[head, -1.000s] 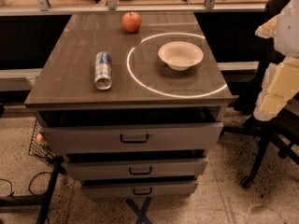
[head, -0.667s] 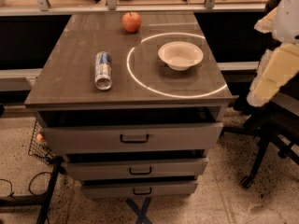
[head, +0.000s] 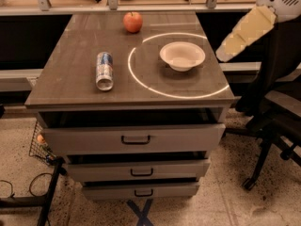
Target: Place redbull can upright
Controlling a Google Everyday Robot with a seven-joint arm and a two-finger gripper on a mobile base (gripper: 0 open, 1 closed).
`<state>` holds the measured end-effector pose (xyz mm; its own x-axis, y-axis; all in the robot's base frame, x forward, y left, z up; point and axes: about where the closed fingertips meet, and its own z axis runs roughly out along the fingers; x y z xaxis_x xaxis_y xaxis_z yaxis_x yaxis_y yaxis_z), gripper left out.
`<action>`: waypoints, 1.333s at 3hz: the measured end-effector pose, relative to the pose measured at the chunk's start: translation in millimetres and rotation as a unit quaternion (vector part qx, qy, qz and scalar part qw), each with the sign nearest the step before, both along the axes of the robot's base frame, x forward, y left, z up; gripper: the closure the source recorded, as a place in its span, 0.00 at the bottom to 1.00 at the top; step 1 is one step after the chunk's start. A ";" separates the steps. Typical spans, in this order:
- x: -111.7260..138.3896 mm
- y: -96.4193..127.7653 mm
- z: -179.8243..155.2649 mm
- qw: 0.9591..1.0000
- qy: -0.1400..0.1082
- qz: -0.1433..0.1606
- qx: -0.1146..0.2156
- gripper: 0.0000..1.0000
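Observation:
The redbull can (head: 104, 70) lies on its side on the left half of the grey table top (head: 70, 86), its silver end facing the front edge. It is silver with blue patches. My arm comes in from the upper right, and my gripper (head: 225, 52) has the cream-coloured finger. It hangs in the air just past the table's right edge, right of the white bowl (head: 182, 55) and far from the can. It holds nothing that I can see.
A red apple (head: 133, 21) sits at the back of the table. A bright ring of light (head: 141, 81) lies on the table top around the bowl. Drawers (head: 136, 139) stand partly open below. An office chair (head: 277, 117) is at the right.
My arm has lifted and swung left, from low beside the table's right side toward the table's right edge near the bowl. The can, bowl and apple have not moved.

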<state>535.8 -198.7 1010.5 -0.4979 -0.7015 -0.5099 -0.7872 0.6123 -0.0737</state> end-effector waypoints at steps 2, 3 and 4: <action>45.4 44.1 8.2 0.991 0.024 -0.125 -0.038 0.00; 69.9 71.0 4.4 0.978 0.054 -0.187 -0.072 0.00; 75.1 87.2 6.0 0.974 0.060 -0.209 -0.064 0.00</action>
<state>610.9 -111.5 1016.5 -0.8046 -0.4783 -0.3519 -0.4783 0.8732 -0.0932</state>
